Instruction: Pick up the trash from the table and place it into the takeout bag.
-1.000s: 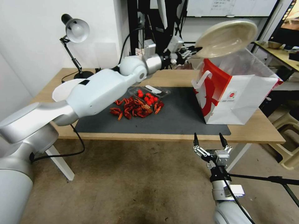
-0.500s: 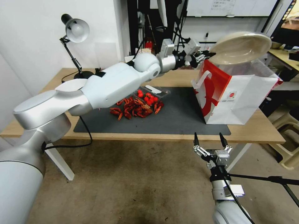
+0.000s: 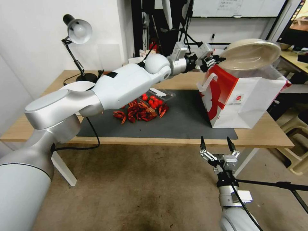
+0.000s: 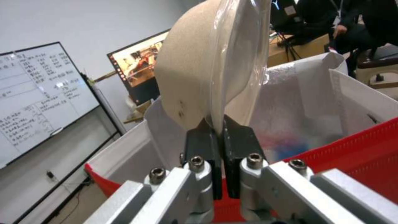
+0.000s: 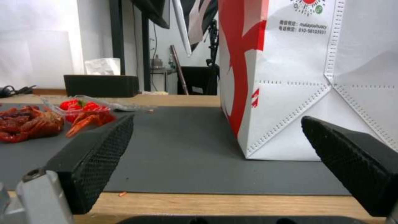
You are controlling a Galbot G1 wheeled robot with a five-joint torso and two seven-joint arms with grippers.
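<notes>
My left gripper [image 3: 215, 59] is shut on the rim of the beige round bowl [image 3: 250, 54], holding it tilted just above the open mouth of the takeout bag [image 3: 243, 96]. In the left wrist view the black fingers [image 4: 206, 146] pinch the bowl's edge [image 4: 186, 74] over the bag's white interior [image 4: 290, 121]. The bag stands upright at the right end of the dark mat [image 3: 179, 122] on the table [image 3: 263, 134]. My right gripper [image 3: 216, 146] hangs open in front of the table's front edge, facing the bag's base [image 5: 315, 109].
A heap of red crayfish shells [image 3: 138, 112] and a clear tray of red fruit [image 3: 154, 98] lie mid-mat. A desk lamp [image 3: 75, 41] stands at the back left. A second desk [image 3: 288, 57] and stools [image 3: 296, 141] are to the right.
My left arm has stretched farther right, carrying the bowl from beside the bag's near top edge to over its opening and slightly lower. The right gripper has stayed where it was.
</notes>
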